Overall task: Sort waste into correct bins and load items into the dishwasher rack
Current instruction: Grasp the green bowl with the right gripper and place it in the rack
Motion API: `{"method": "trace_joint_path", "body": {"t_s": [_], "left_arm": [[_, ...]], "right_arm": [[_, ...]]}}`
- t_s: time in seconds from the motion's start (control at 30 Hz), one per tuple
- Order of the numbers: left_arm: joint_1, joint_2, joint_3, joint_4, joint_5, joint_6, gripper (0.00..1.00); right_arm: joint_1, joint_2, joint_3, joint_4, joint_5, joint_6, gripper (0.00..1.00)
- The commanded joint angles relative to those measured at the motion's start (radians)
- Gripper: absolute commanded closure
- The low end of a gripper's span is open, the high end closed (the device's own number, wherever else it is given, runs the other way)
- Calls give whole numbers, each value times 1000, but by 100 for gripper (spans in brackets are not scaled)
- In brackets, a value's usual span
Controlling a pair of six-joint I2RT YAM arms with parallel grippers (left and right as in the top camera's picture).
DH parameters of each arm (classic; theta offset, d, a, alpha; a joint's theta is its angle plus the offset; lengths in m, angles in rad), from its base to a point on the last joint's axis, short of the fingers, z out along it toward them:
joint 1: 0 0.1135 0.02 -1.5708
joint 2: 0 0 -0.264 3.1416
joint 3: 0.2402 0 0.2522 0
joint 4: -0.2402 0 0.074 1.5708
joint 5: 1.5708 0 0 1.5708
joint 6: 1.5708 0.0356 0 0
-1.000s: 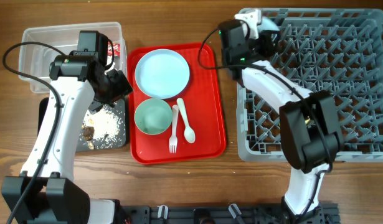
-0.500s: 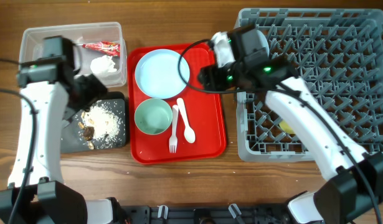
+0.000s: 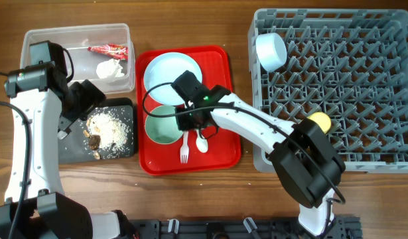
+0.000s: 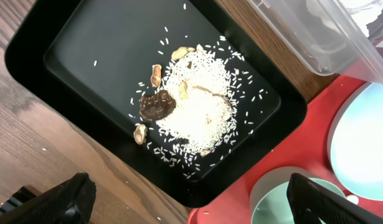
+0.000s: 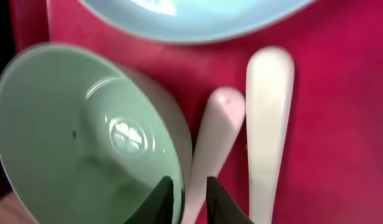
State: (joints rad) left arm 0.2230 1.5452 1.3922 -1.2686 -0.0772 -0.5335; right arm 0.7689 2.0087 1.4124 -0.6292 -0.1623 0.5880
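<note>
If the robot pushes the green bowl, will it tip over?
Probably not: the green bowl sits upright on the flat red tray, so it would likely slide instead. It looks like glossy plastic, so it is probably light and a bit slippery to grab.

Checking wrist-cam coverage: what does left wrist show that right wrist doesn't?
Left wrist only: black tray holding food scraps, a corner of the clear tub, and the wood table.
Right wrist only: fork handle and spoon handle, right of the green bowl.
Both: that bowl, the blue plate edge, and the red tray.
</note>
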Motion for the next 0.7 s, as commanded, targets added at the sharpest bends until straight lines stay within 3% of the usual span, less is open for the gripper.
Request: {"method": "trace_joint_path", "body": {"t_s": [0.0, 0.07, 0.23, 0.4, 0.5, 0.67], "left_arm": [[4, -19, 3, -1, 10, -6, 0], [4, -19, 3, -1, 10, -6, 0], [4, -19, 3, -1, 10, -6, 0], [4, -19, 3, -1, 10, -6, 0], [4, -19, 3, 1, 9, -6, 0], [4, -19, 3, 8, 9, -6, 0]], "right_arm": [[4, 10, 0, -1, 64, 52, 89], [4, 10, 0, -43, 112, 103, 96], [3, 9, 0, -48, 115, 92, 96], [-66, -124, 54, -74, 186, -66, 96], [-193, -311, 56, -64, 410, -209, 96], [-423, -423, 56, 101, 754, -632, 96]]}}
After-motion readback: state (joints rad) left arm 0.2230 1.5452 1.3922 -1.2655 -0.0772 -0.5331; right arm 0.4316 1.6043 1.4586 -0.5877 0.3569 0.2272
